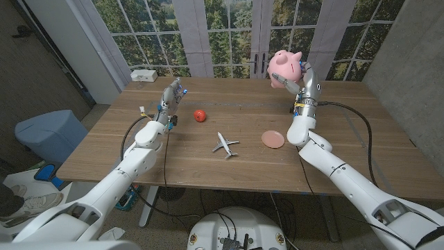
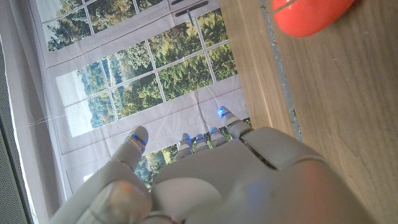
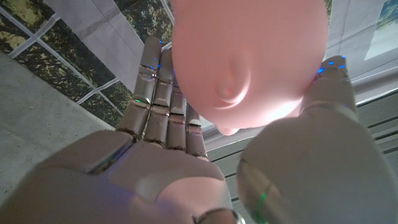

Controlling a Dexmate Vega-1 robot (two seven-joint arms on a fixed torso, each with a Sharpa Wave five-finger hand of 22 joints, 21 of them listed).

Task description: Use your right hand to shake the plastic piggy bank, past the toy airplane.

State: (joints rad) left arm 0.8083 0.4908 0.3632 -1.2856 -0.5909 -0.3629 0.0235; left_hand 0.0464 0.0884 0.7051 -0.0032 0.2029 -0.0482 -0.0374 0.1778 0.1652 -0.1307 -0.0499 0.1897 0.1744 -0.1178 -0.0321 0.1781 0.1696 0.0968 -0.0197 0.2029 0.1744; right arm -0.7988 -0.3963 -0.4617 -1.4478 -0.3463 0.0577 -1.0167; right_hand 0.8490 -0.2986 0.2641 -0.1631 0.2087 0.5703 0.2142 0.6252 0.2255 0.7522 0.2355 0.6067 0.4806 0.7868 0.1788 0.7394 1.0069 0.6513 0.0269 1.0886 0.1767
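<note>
We note the wooden worktop (image 1: 333, 156) carrying three loose items: a pink plate (image 1: 273, 139) toward its right side, a toy airplane (image 1: 225, 144) near the middle of its front half, and a small red ball (image 1: 199, 115) left of centre. The plastic piggy bank (image 1: 286, 69) is off the surface, raised above the far right edge. The right robot hand (image 1: 300, 82) grasps it, fingers (image 3: 163, 93) behind the body and thumb opposite. The left robot hand (image 1: 171, 94) stands raised near the far left corner, released and holding nothing. In our judgement the shake should be short and controlled, kept above the far edge, with the grasp firm on the smooth plastic.
</note>
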